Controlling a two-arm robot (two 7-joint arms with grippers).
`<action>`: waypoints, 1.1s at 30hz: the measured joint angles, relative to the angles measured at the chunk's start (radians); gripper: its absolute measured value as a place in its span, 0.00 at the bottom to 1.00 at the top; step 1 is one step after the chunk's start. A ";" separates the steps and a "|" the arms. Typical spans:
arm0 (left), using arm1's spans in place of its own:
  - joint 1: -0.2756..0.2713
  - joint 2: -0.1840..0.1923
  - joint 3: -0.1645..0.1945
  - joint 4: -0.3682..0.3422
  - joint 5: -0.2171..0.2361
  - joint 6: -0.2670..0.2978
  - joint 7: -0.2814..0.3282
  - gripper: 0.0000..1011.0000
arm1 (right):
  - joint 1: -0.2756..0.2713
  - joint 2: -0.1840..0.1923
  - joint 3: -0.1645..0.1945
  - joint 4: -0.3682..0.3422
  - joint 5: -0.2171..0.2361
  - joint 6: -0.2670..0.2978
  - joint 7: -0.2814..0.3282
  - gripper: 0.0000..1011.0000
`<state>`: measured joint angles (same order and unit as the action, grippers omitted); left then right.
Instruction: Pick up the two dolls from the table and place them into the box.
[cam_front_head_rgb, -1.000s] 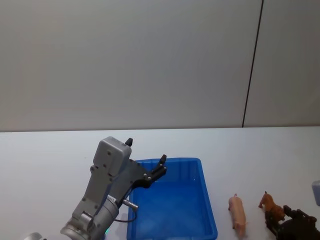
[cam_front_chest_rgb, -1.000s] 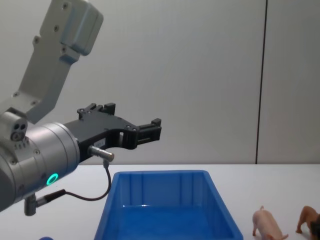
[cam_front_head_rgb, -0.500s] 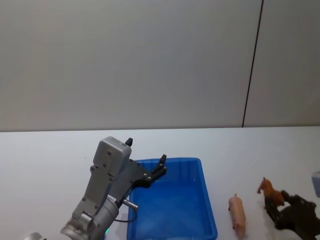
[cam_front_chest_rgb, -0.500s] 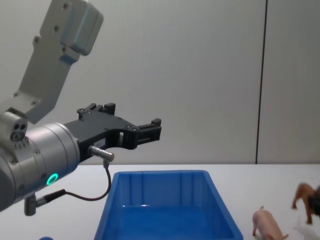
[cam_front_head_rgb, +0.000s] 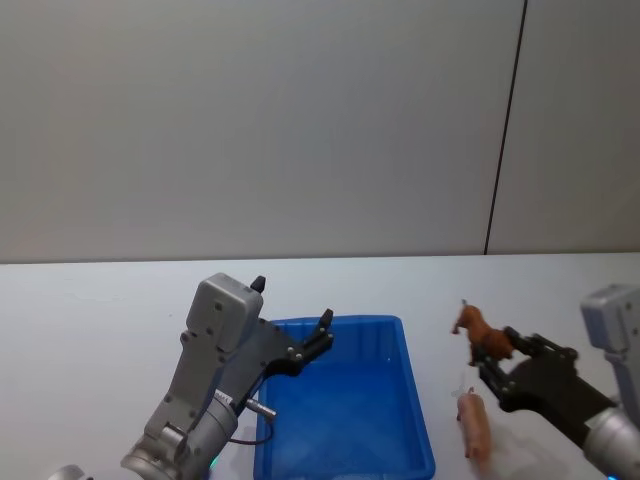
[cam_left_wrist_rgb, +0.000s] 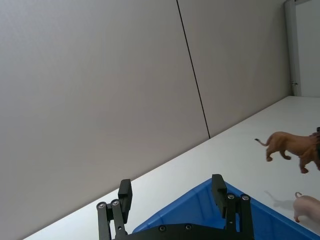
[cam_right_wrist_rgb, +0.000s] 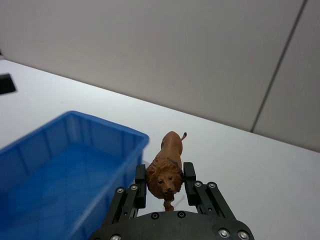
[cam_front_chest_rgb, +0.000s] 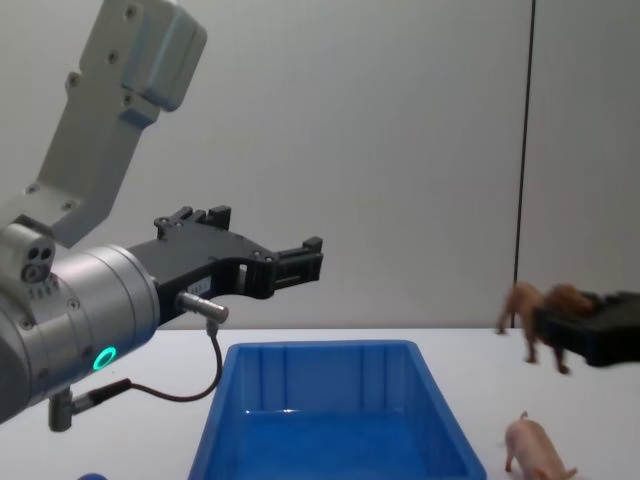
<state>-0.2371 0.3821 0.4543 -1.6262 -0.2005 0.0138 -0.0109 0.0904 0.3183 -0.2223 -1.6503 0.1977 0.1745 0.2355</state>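
The right pincer (cam_right_wrist_rgb: 165, 176) pinches the maned doll (cam_front_head_rgb: 477, 327) at its head, held clear of the worktop (cam_front_head_rgb: 100, 320) right of the blue box (cam_front_chest_rgb: 320, 349), the pig doll (cam_front_head_rgb: 476, 430) stands on the worktop beside the box, and the left pincer (cam_left_wrist_rgb: 171, 189) hovers spread above it.
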 joint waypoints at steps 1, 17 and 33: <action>0.000 0.000 0.000 0.000 0.000 0.000 0.000 0.99 | 0.013 -0.008 -0.005 0.001 -0.003 0.004 0.016 0.42; 0.000 0.000 0.000 0.000 0.000 0.000 0.000 0.99 | 0.143 -0.113 -0.074 0.091 -0.024 0.097 0.186 0.45; 0.000 0.000 0.000 0.000 0.000 0.000 0.000 0.99 | 0.198 -0.163 -0.111 0.171 -0.042 0.124 0.217 0.95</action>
<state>-0.2371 0.3821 0.4543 -1.6262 -0.2004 0.0139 -0.0109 0.2883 0.1550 -0.3334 -1.4793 0.1561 0.2983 0.4521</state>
